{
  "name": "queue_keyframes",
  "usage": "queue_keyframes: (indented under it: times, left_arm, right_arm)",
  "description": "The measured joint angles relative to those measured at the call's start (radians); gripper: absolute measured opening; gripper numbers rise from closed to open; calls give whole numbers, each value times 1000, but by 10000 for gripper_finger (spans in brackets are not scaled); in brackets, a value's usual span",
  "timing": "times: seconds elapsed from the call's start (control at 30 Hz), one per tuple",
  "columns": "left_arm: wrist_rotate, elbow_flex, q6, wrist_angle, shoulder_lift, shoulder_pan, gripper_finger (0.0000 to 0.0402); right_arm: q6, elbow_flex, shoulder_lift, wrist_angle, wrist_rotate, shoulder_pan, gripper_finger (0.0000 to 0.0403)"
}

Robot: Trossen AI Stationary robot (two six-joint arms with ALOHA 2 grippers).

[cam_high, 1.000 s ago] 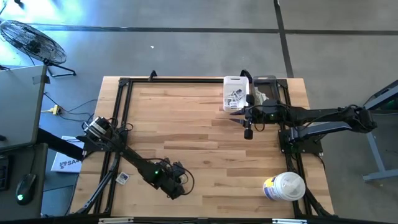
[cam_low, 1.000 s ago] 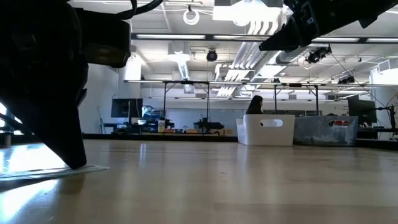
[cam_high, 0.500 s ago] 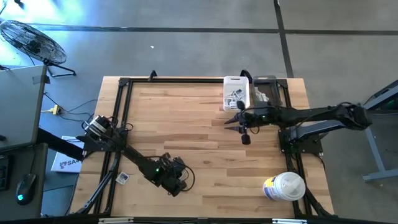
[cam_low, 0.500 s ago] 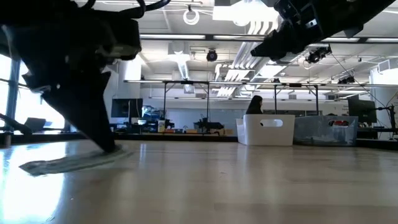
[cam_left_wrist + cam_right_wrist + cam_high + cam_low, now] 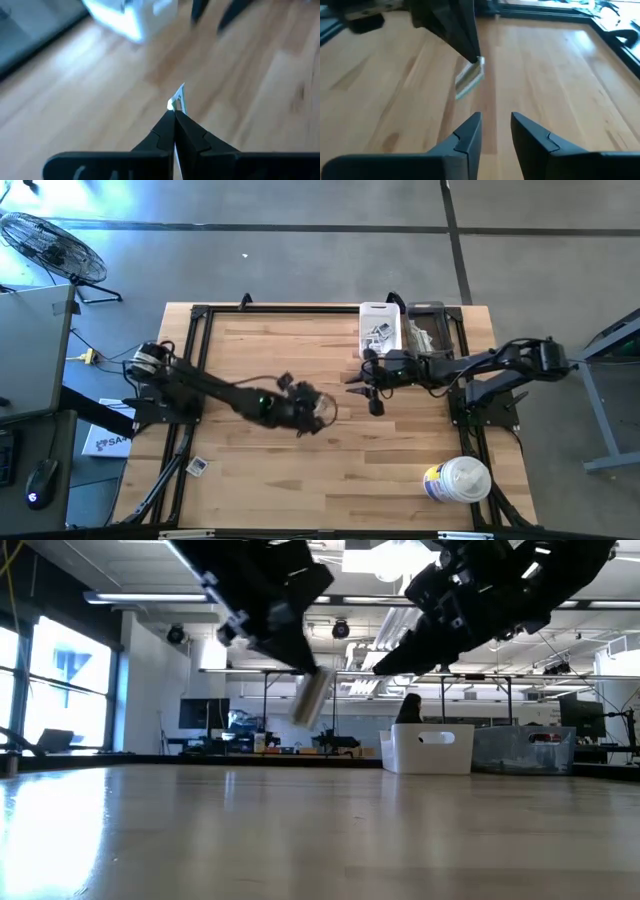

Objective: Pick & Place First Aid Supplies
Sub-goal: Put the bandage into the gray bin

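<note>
Above mid-table: left gripper point(image 5: 300, 658) pinching a narrow strip packet point(image 5: 312, 698); right gripper point(image 5: 495, 122) parted, empty, best closing squarely on packet's free end.

Wooden table point(image 5: 300, 470) of pale butcher-block planks, edged by a black frame point(image 5: 196, 350). It stands on a grey concrete floor point(image 5: 300, 240) crossed by dark seams. A floor fan point(image 5: 50, 245) stands beyond the table's left corner, next to a grey desk point(image 5: 25, 350). The hall behind has an open ceiling with white ducts point(image 5: 400, 635), ceiling lamps point(image 5: 307, 565), tall bright windows point(image 5: 65, 680) and distant workbenches point(image 5: 300, 745).
</note>
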Motion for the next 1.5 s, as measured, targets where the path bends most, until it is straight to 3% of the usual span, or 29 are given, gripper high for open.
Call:
queue_keyframes:
  times: [0.23,0.47,0.63,0.83,1.07,1.27,1.5]
  left_arm:
    - [50,0,193,212,-1,124,1]
    - [186,0,331,389,1,182,1]
    - [180,0,398,462,7,185,1]
    - [151,2,414,509,7,190,1]
    - [161,2,418,547,7,189,1]
    - [153,1,478,502,-4,189,14]
    - [130,2,501,433,-80,189,108]
  right_arm:
    - [32,0,36,24,27,-9,135]
    - [89,0,32,65,26,-50,175]
    - [89,0,32,65,-53,-56,176]
    - [88,0,32,77,-108,-55,131]
    - [88,0,32,79,-99,-56,12]
    - [114,0,32,47,-62,-56,11]
    - [156,1,13,-31,-21,-56,3]
